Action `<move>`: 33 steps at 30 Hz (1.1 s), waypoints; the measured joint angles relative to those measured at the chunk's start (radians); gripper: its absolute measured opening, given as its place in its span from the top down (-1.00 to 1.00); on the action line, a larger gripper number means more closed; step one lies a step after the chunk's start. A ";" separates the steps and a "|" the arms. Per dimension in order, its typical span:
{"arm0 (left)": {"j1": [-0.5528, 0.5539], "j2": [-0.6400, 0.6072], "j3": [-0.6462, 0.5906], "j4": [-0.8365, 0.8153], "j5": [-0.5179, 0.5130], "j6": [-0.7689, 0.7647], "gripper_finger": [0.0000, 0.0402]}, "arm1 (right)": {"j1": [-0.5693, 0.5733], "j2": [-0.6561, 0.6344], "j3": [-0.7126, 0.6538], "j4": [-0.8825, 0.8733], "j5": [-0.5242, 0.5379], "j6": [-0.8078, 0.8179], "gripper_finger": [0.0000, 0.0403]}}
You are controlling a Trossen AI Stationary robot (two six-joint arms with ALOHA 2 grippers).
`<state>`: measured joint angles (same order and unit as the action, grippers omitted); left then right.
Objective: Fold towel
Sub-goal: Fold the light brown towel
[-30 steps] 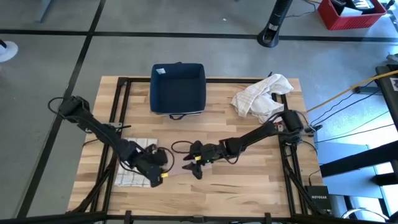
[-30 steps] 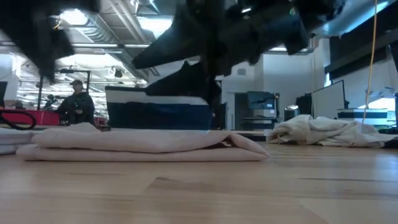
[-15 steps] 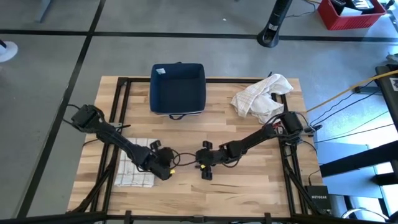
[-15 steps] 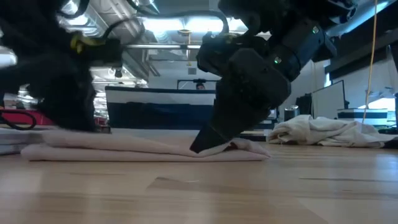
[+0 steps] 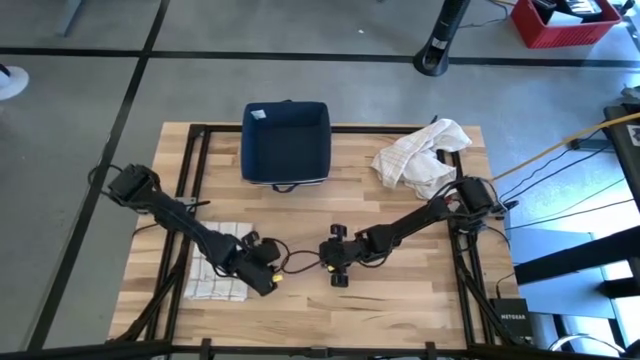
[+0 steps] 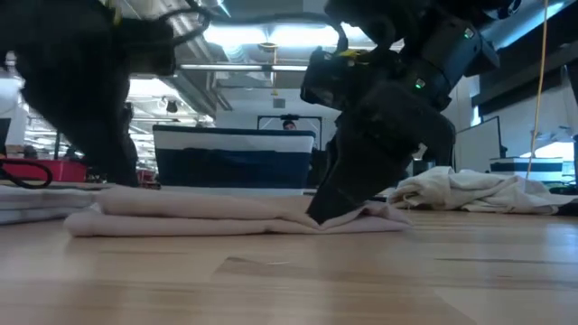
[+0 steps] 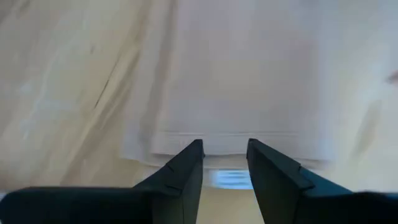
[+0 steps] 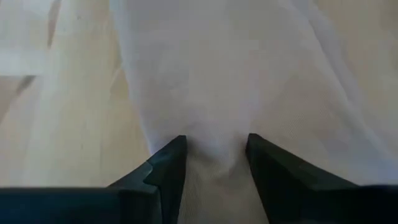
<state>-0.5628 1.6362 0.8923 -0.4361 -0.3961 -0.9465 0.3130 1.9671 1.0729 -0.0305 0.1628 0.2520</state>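
— High view: pale plank table on grey concrete; navy fabric bin upper centre, crumpled cloth heap upper right.

— Towel?

— Soft, flat, lower centre; left gripper part-open at its hem, right gripper also part-open at the towel.

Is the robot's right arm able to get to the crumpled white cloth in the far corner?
Probably yes. The crumpled cloth lies in the open on the table beside that arm's base, with nothing on top. But the right gripper is busy at the folded towel now.
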 joint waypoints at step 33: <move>0.369 0.226 0.035 0.126 -0.167 0.144 0.42 | -0.013 -0.359 -0.035 -0.633 0.356 0.295 0.15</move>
<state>-0.1939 1.8623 0.9272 -0.3105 -0.5628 -0.8022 0.3000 1.6077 1.0374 -0.6635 0.5185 0.5471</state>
